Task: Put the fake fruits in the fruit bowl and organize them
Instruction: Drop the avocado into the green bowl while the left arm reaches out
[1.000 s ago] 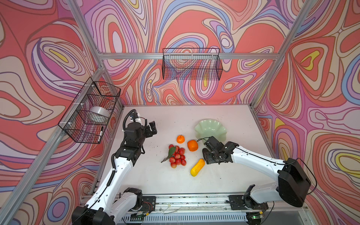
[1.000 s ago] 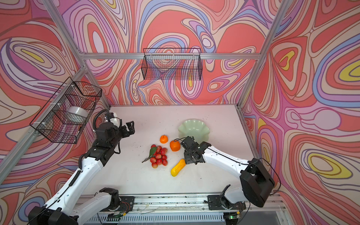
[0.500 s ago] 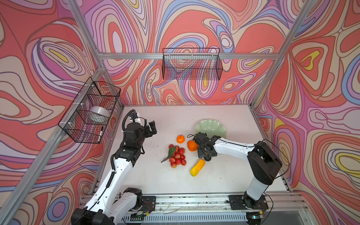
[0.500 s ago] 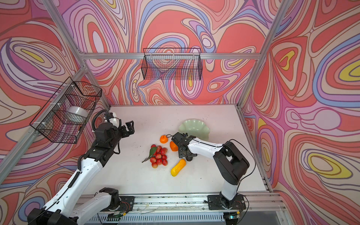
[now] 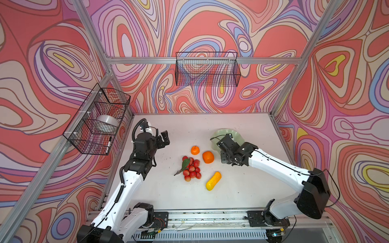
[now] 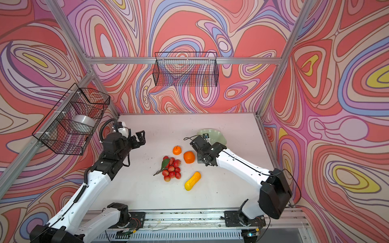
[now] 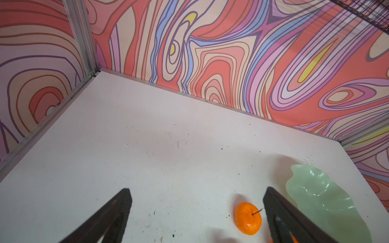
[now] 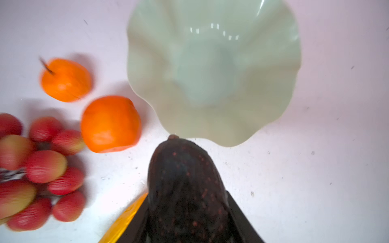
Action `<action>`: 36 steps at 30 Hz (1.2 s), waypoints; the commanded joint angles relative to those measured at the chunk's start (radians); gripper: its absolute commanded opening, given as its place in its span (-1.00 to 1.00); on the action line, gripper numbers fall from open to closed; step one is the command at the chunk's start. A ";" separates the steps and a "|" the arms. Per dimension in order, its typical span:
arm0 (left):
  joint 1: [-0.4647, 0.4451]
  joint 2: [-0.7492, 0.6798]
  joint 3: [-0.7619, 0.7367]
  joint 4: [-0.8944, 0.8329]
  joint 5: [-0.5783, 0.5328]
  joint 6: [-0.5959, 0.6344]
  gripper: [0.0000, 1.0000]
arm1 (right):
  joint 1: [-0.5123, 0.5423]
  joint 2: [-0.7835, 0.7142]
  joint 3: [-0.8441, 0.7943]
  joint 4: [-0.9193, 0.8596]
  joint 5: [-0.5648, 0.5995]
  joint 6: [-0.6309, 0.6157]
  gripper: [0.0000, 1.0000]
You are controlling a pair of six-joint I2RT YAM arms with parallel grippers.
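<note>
Right jaws grip the avocado (image 8: 185, 189), its tip close to the wavy rim of the green bowl (image 8: 210, 63), which sits on the bench (image 5: 189, 126) right of centre. Left jaws stand wide apart above the bench at the left. On the bench left of the bowl lie the big orange (image 5: 208, 157), stemmed orange (image 5: 195, 150), red cluster (image 5: 191, 168) and yellow fruit (image 5: 213, 181), all apart from it.

- You are looking at a robot test cell in a lab.
- Aluminium posts (image 5: 89, 27) frame walls (image 5: 210, 25) printed with swirls.
- Two robot arms (image 5: 273, 166) are mounted on a metal rail (image 5: 210, 216) at a bare white table (image 5: 189, 126).
- Wire baskets (image 5: 207, 69) hang on the frame.
</note>
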 commanded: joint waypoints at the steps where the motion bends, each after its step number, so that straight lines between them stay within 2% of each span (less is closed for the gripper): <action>1: 0.000 0.001 0.017 -0.031 0.025 -0.024 0.95 | -0.032 0.059 0.082 -0.020 0.053 -0.086 -0.36; 8: -0.001 -0.015 0.104 -0.216 0.164 0.032 0.87 | -0.198 0.345 0.223 0.211 -0.114 -0.200 -0.35; 12: -0.001 -0.048 0.134 -0.333 0.228 0.076 0.83 | -0.235 0.519 0.305 0.243 -0.125 -0.233 -0.32; 18: -0.006 -0.071 0.194 -0.487 0.292 0.091 0.80 | -0.273 0.633 0.333 0.277 -0.150 -0.235 -0.26; 22: -0.030 -0.107 0.283 -0.643 0.216 0.111 0.80 | -0.279 0.682 0.355 0.277 -0.157 -0.239 -0.10; 28: -0.040 -0.121 0.324 -0.712 0.275 0.083 0.81 | -0.283 0.687 0.357 0.265 -0.142 -0.229 0.25; 33: -0.077 -0.083 0.385 -0.762 0.283 0.058 0.80 | -0.285 0.668 0.358 0.268 -0.149 -0.231 0.39; 36: -0.156 -0.058 0.398 -0.751 0.242 0.033 0.80 | -0.291 0.612 0.364 0.258 -0.135 -0.223 0.41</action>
